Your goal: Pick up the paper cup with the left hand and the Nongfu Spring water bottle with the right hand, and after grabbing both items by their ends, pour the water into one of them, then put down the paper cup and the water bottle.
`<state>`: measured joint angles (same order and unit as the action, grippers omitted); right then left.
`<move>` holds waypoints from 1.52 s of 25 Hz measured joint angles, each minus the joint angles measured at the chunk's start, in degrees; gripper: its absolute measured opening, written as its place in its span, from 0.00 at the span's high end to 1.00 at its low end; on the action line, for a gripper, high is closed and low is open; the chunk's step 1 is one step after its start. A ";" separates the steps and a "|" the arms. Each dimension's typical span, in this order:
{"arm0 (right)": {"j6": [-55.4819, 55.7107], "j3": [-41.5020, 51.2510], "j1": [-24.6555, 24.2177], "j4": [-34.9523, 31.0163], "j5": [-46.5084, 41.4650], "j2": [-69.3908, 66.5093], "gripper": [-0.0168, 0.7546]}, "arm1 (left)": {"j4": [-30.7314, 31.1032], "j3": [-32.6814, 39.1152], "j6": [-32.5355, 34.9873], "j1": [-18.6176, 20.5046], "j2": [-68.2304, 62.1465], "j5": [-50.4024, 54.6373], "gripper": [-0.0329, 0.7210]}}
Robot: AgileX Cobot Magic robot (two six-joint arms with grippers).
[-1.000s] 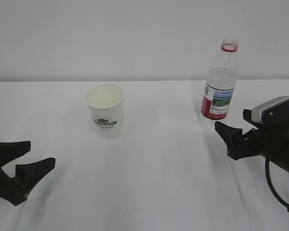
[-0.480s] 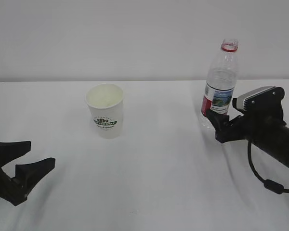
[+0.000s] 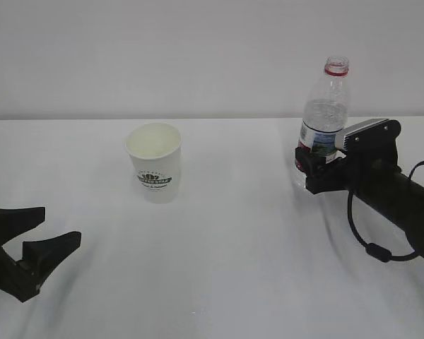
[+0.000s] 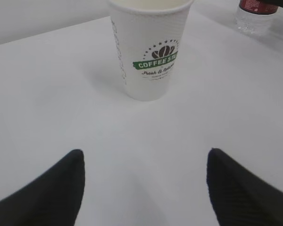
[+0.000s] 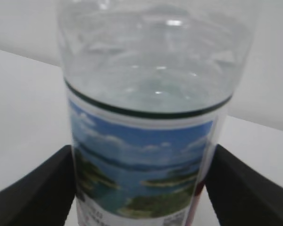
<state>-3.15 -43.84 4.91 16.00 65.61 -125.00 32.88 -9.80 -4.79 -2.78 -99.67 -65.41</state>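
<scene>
A white table [image 3: 240, 268] meets a pale wall [image 3: 198, 56]

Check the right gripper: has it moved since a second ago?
Yes. In the exterior view the right gripper has moved left and toward the back wall, up to the standing Nongfu Spring water bottle. Its open fingers now sit either side of the label.

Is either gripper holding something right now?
No. The right gripper is open around the bottle at its label; the left gripper is open, away from the cup.

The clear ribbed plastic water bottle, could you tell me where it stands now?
The clear ribbed plastic water bottle stands upright at the table's far right in the exterior view, between the open black fingers of the right gripper.
</scene>
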 joint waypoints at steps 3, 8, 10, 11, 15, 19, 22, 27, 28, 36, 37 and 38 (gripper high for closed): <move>0.24 -2.04 0.00 0.00 0.00 -1.57 0.16 | 0.00 0.00 0.00 0.00 0.00 0.00 0.18; 0.69 -5.31 0.00 0.10 0.00 -2.76 0.18 | 0.00 0.00 0.00 0.00 0.00 0.00 0.18; 0.83 -5.82 0.00 0.10 0.00 -2.92 0.19 | 0.00 0.00 0.00 0.00 0.00 0.00 0.18; 0.83 -6.06 0.00 0.10 0.00 -2.92 0.20 | 0.00 0.00 0.00 0.00 0.00 0.00 0.18; 0.98 -6.15 0.00 0.10 0.00 -2.92 0.24 | 0.00 0.00 0.00 0.00 0.00 -0.09 0.18; 1.03 -6.15 0.00 0.10 0.00 -2.92 0.29 | 0.00 0.00 0.00 0.00 0.00 -0.09 0.18; 1.03 -6.15 0.00 0.23 0.03 -2.92 0.33 | 0.00 0.00 0.00 0.00 0.00 -0.09 0.18; 1.03 -6.19 0.00 1.66 0.03 -2.92 0.35 | 0.00 0.00 0.00 0.00 0.00 -0.09 0.18; 1.03 -6.19 0.00 1.88 0.03 -2.92 0.35 | -0.02 0.00 0.00 0.00 0.00 -0.09 0.18; 0.93 -5.98 -0.20 3.79 -1.61 -1.60 0.35 | -0.12 0.00 0.00 0.00 0.00 -0.13 0.18; 0.93 -5.87 -0.20 4.15 -2.26 -1.06 0.35 | -0.12 0.00 0.00 0.00 0.00 -0.13 0.18; 0.93 -5.76 -0.20 4.31 -2.93 -0.47 0.35 | -0.12 0.00 0.00 0.00 0.00 -0.13 0.18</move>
<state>-2.22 -49.61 4.71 20.31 62.69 -125.46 32.76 -9.80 -4.79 -2.78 -99.67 -65.53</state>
